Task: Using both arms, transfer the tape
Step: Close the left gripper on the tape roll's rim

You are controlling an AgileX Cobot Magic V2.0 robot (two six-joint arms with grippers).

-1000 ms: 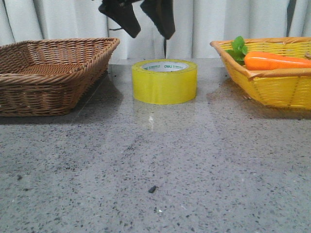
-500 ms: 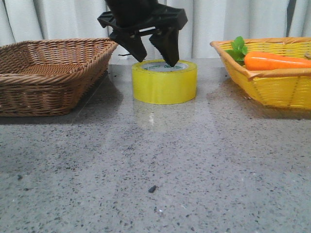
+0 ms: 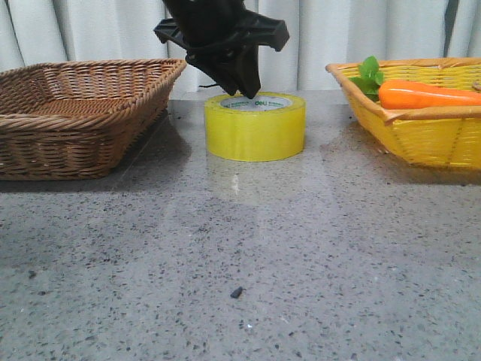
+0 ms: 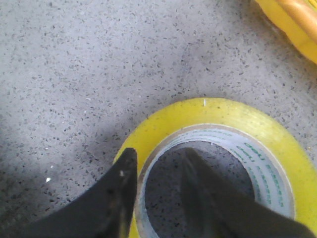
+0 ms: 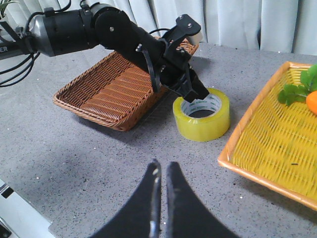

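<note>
on the speckled grey table [image 3: 301, 256], the tape [image 3: 255, 128] before white curtains [image 3: 338, 37]

Left arm [image 5: 84, 29]: a chain of glossy black cylindrical segments, with a silver-grey metal collar near its base and thin black cables looping loosely beside that collar. A slim black cable also runs along the forward segment toward the wrist. Left gripper [image 5: 190, 89]: matte black, built from a flat angular crossbar bracket [image 3: 225, 34] carrying 2 tapered, wedge-shaped fingers [image 4: 116, 198] with smooth, faintly shiny faces and rounded tips. Right gripper [image 5: 161, 171]: 2 long, narrow black fingers of the same matte finish, each drawn to a blunt point, with pale grey highlights along their inner edges.
</note>
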